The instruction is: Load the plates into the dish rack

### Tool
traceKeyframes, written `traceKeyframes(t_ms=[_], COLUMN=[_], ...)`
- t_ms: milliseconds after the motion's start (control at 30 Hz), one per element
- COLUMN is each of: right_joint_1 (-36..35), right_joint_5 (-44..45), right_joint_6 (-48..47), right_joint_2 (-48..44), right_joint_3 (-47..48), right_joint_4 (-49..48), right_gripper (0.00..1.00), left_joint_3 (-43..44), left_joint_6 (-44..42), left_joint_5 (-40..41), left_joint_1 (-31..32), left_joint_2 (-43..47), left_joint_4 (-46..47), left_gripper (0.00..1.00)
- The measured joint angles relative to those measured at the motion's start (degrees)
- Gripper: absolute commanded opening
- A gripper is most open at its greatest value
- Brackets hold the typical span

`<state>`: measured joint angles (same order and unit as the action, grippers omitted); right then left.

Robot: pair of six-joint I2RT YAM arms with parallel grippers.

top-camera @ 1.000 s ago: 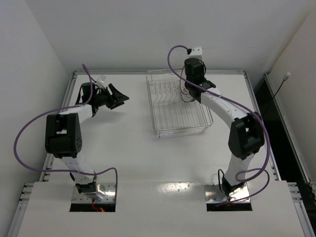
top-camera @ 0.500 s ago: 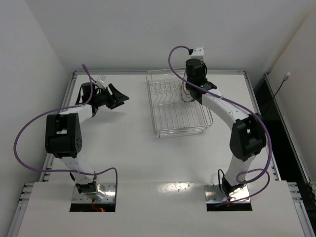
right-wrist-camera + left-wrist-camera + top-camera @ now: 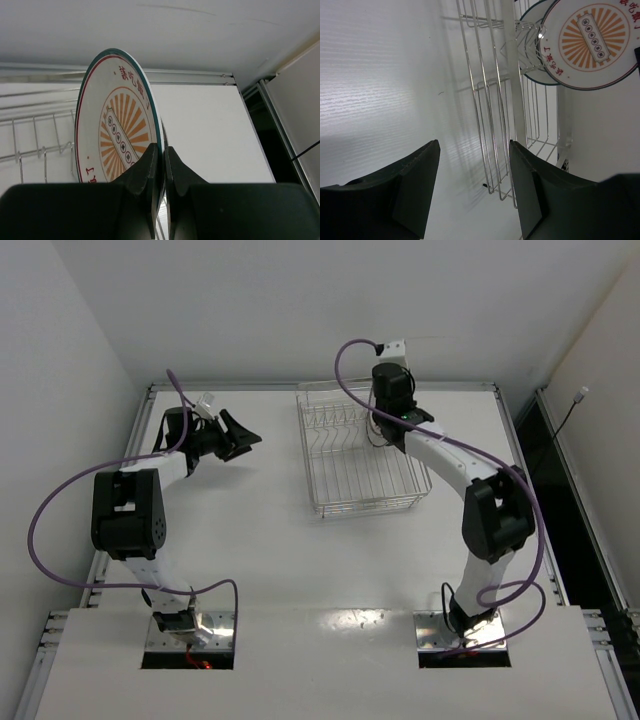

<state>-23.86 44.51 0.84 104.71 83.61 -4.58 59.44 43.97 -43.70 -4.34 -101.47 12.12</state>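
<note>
Swung slightly leftward since a second ago, the right arm (image 3: 450, 455) is stretched, elbow bent, to the far end of the dish rack (image 3: 365, 480). The left gripper (image 3: 474, 145) is held partly open, left of the rack. Beyond, the sunburst plate (image 3: 117, 135) is clamped upright by the right gripper (image 3: 161, 150).

— Where can a tool pass?
— Left of the dish rack (image 3: 365, 455): bare table (image 3: 270, 540) lies all round the open left tool (image 3: 245, 438).
— What blocks?
— The rack's far end: upright prongs (image 3: 338, 421), a standing plate (image 3: 529, 30), the sunburst plate (image 3: 117, 135) pinched in the right tool (image 3: 162, 155), and the wall (image 3: 300, 310) close behind.
</note>
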Motion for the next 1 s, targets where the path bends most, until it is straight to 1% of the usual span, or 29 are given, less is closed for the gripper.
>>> traceKeyframes(t_ms=[167,233,300,400,433,467,500,533,633,667,700,733,767,900,967,1000], right_joint_1=[-2.67,-3.65,-4.46,-4.76,-4.74,-4.74,-4.76,-4.79,-4.79,-4.79,-4.79,-4.85,-4.87,-5.29,-5.60,-5.68], right_joint_5=[-0.13,-0.13,0.42,-0.09,-0.50,-1.05,-1.49,-1.99,-3.13,-3.39,-3.67,-3.93,-4.00,-4.26,-5.77,-7.37], right_joint_6=[-1.07,-1.03,-0.70,1.20,2.25,3.13,3.89,4.61,6.29,6.86,7.43,7.67,8.13,9.92,11.39,12.50], right_joint_2=[1.95,2.80,3.65,4.11,4.13,4.26,4.72,5.51,7.43,7.80,7.87,7.89,7.87,6.95,4.04,1.81], right_joint_3=[-2.23,-2.51,-2.47,-0.85,0.04,1.05,2.86,5.18,12.44,14.86,16.13,19.15,21.86,30.69,30.86,29.20], right_joint_4=[-1.09,-0.11,0.70,2.99,4.70,6.45,8.63,10.64,17.44,19.69,21.86,23.98,26.53,35.65,39.76,41.31], right_gripper=[0.00,0.00,0.02,0.15,0.21,0.24,0.27,0.34,0.49,0.62,0.73,0.89,1.00,1.00,1.00,1.00], left_joint_3=[0.00,0.00,0.00,0.00,0.00,0.00,0.00,0.00,0.00,0.00,0.00,0.00,0.00,0.35,0.37,0.37], left_joint_6=[0.00,0.00,0.00,0.00,0.00,0.00,0.00,0.00,0.00,0.00,-0.04,-0.24,-0.48,-2.64,-3.74,-4.26], left_joint_5=[-0.04,-0.11,-0.22,-0.26,-0.26,-0.28,-0.28,-0.31,-0.39,-0.39,-0.39,-0.22,0.04,2.25,4.09,5.05], left_joint_1=[0.00,0.00,0.00,0.00,0.00,0.00,0.00,0.00,0.00,0.00,0.00,0.00,0.00,0.00,0.00,0.00], left_joint_2=[0.00,0.00,0.00,0.00,0.00,0.00,0.00,0.00,0.00,0.00,0.00,0.00,0.00,0.48,1.57,2.36], left_joint_4=[0.00,0.00,0.00,0.00,0.00,0.00,-0.02,0.00,-0.02,-0.02,-0.07,-0.17,-0.37,-3.21,-4.76,-5.42], left_gripper=[0.54,0.54,0.54,0.54,0.54,0.54,0.54,0.54,0.54,0.54,0.54,0.54,0.54,0.55,0.55,0.55])
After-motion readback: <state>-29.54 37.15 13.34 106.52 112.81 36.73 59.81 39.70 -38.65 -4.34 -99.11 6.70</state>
